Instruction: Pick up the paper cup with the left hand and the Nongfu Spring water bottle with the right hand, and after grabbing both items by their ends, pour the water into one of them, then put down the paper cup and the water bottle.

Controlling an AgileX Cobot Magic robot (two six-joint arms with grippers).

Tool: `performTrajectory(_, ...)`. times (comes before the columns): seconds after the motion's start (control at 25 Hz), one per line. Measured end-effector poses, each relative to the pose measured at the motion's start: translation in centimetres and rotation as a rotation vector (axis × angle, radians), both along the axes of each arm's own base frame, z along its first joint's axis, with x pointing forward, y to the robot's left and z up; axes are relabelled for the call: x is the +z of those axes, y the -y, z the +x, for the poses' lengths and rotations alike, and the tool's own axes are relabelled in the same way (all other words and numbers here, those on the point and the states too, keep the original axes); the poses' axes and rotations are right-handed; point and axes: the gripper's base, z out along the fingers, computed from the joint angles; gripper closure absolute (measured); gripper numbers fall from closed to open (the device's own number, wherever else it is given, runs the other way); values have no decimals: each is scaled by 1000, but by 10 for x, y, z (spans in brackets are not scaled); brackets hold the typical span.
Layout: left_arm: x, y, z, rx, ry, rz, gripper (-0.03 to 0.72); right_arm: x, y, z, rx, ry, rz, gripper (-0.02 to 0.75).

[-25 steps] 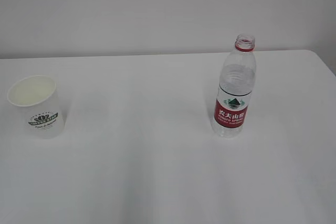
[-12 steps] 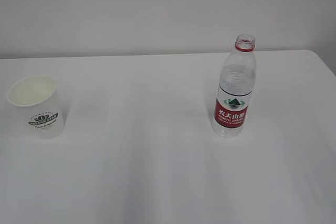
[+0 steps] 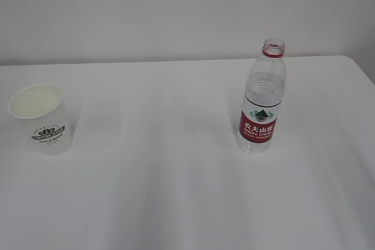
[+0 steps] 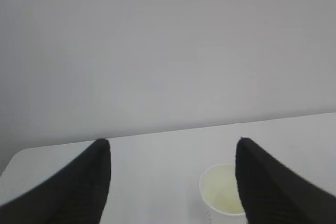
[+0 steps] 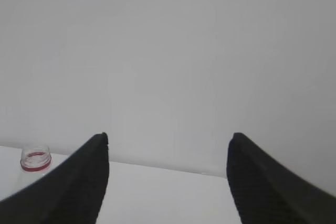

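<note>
1 paper cup (image 3: 40, 119), 1 Nongfu Spring water bottle (image 3: 262, 99), both upright on the white table (image 3: 176, 191), well apart: cup far left, bottle right of centre. Bottle is uncapped, water (image 3: 260, 95) inside. Left hand (image 4: 170, 145): fingers (image 4: 84, 182) spread wide, holding nothing, cup just below and ahead by the right finger. Right hand (image 5: 168, 140): fingers (image 5: 262, 182) also wide and empty, bottle neck at left edge of its view. No change from the earlier exterior frames; cup and bottle in the same spots.
</note>
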Motion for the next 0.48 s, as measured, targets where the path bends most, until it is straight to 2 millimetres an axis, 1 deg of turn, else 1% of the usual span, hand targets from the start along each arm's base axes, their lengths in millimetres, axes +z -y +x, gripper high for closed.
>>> performTrajectory(0.2, -2, 1, 18, -5, -10, 19, 157, -3, -2, 17, 10, 8, -19, 201)
performTrajectory(0.48, -9, 3, 53, -23, -20, 48, 157, -8, -4, 32, 24, 2, -54, 201)
